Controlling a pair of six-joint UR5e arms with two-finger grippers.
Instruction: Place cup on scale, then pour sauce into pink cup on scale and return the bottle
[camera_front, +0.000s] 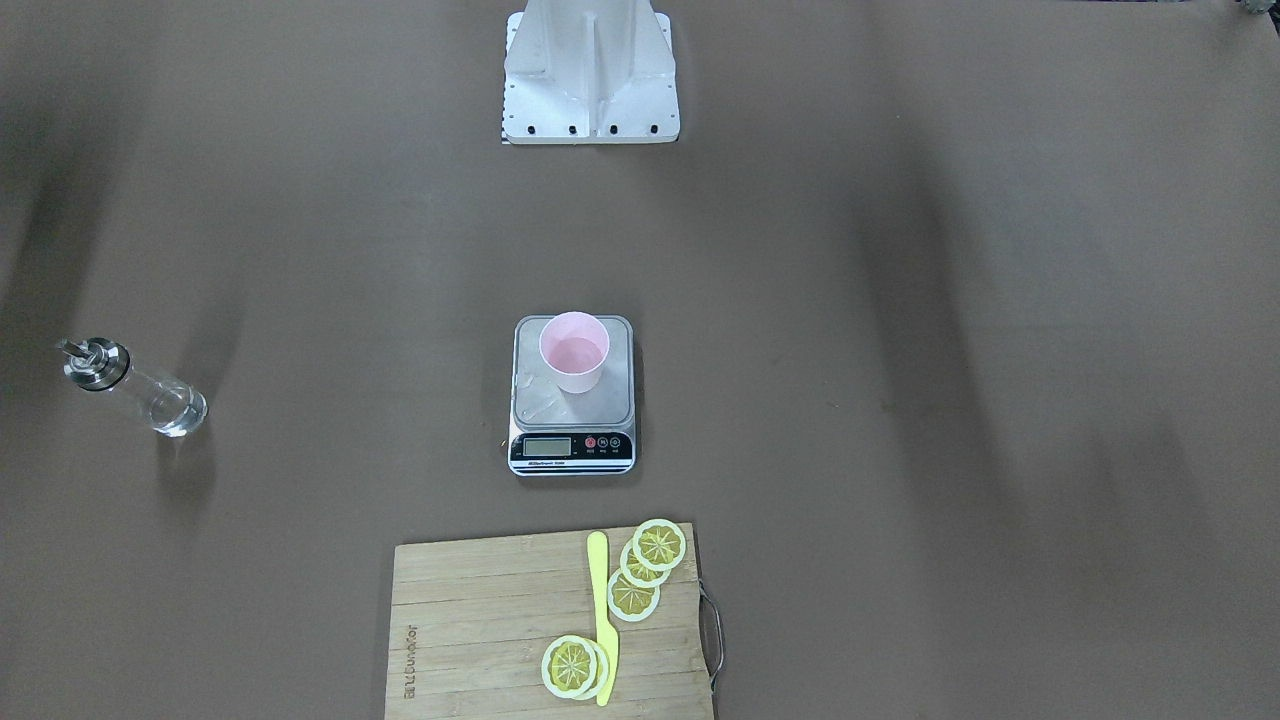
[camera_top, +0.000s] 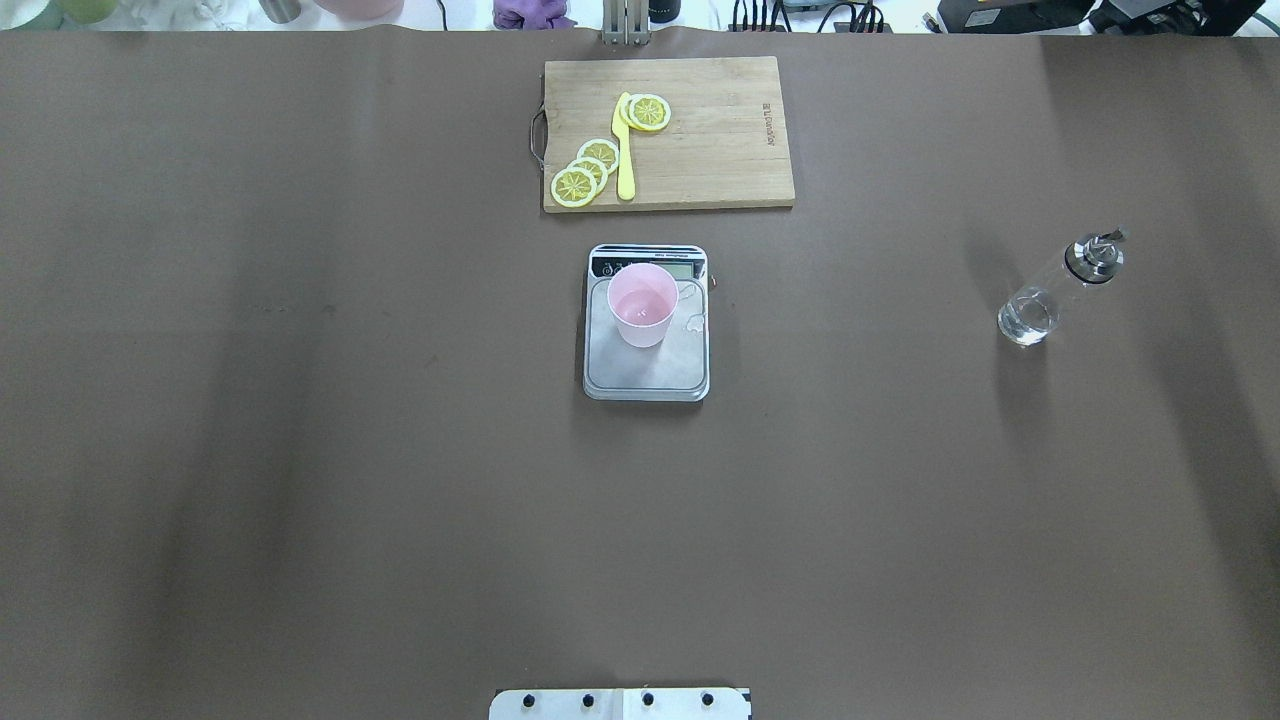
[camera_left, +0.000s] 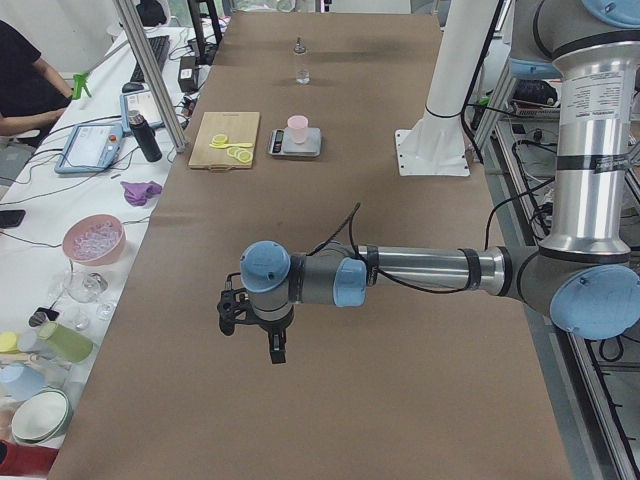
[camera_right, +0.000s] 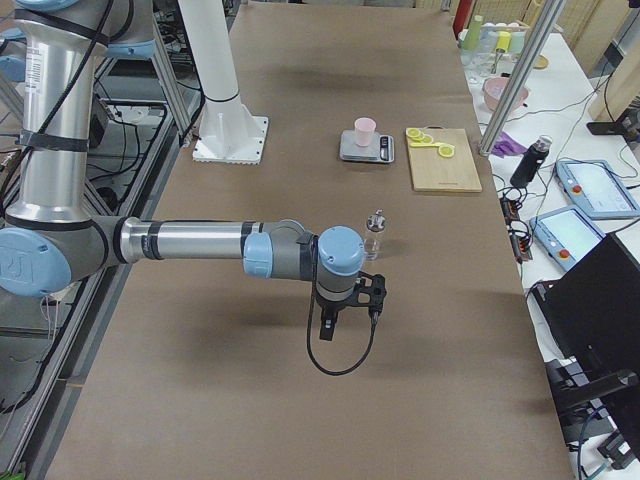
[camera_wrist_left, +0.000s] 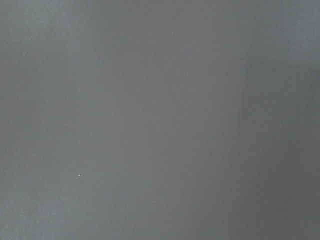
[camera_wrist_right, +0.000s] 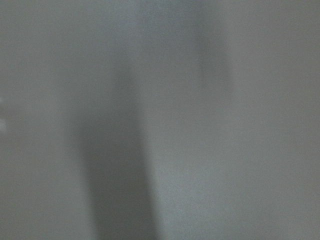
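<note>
Roughly midway between left gripper (camera_left: 252, 330) and right gripper (camera_right: 348, 306) — both wide open — the pink cup (camera_top: 642, 305) stands on the scale (camera_top: 646, 375), cutting board (camera_top: 720, 150) with lemon slices (camera_top: 575, 186) and knife (camera_top: 625, 172) just beyond, glass bottle (camera_top: 1045, 300) nearer the right gripper.

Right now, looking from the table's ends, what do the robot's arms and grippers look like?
The left arm and the right arm are silvery metal tubes joined by grey housings with light blue caps. The small black left gripper and right gripper sit at the wrists, each with a thin black cable looping nearby. No markings are legible.
</note>
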